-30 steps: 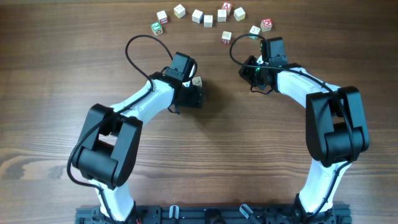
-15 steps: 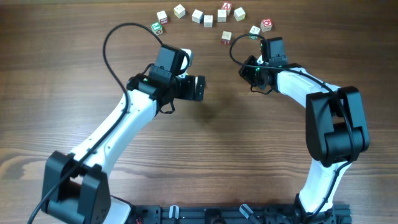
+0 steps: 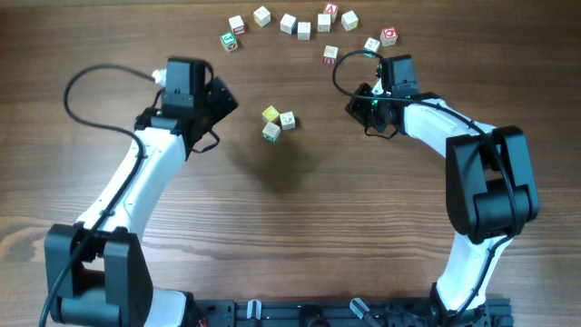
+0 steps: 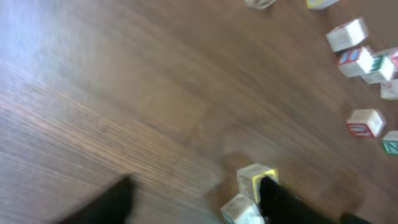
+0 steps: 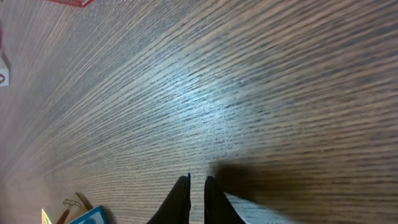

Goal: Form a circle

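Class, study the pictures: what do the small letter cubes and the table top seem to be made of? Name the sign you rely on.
Letter cubes: probably wood, pale and matt, with printed coloured marks. The yellow-faced cube looks painted on that face. Table top: brown wood grain with a slight sheen. Whether it is solid wood or a printed laminate cannot be told.

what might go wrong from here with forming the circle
The three loose cubes sit bunched together, so grabbing one with the left gripper may knock the others. The arc of cubes beyond them is closely spaced; adding one could nudge its neighbours.
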